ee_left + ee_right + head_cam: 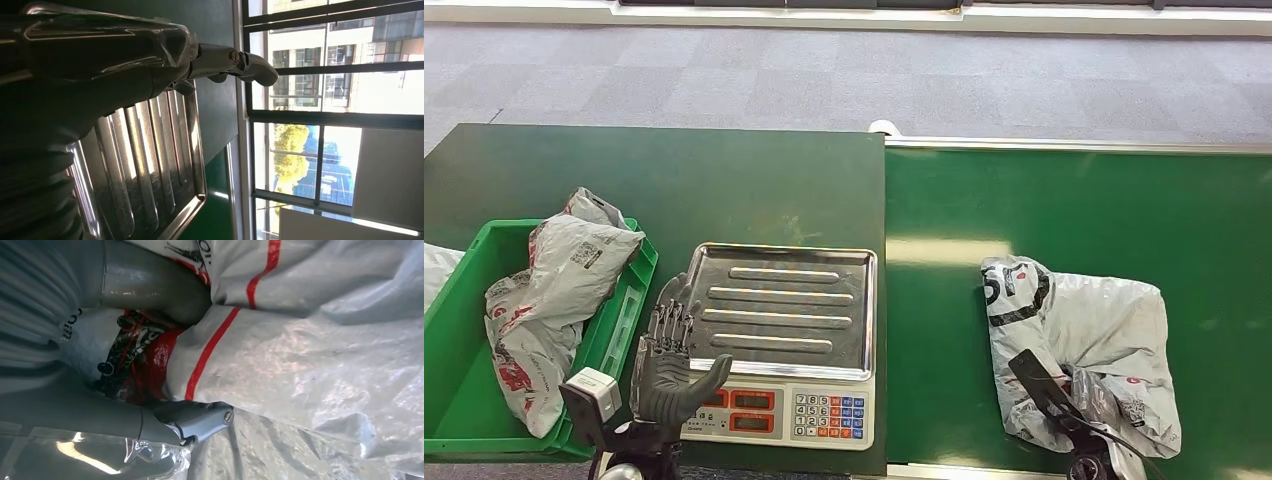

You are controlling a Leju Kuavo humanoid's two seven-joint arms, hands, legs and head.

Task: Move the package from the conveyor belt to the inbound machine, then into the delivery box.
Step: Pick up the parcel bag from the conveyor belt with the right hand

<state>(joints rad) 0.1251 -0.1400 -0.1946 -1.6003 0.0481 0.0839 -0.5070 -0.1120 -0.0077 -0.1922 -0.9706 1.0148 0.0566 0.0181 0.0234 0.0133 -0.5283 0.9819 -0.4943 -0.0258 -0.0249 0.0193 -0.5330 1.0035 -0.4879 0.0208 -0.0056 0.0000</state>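
1. Package (1084,345): grey poly mailer lying on the green conveyor belt (1074,210), right of the scale (784,345).
2. Right hand (150,365): fingers and thumb closed around a fold of the package.
3. Left hand (669,365): holds nothing, fingers spread, over the scale's left edge.
4. Green crate (464,400) to the left holds more mailers (549,300).

We note the package (1089,340) at four o'clock: thin grey plastic film, crinkled, faintly glossy. The conveyor belt (1074,215) looks smooth, matt green. At six o'clock the scale tray (784,305) is polished ribbed metal, mirror-bright. The crate (464,390) at eight o'clock is hard green plastic.
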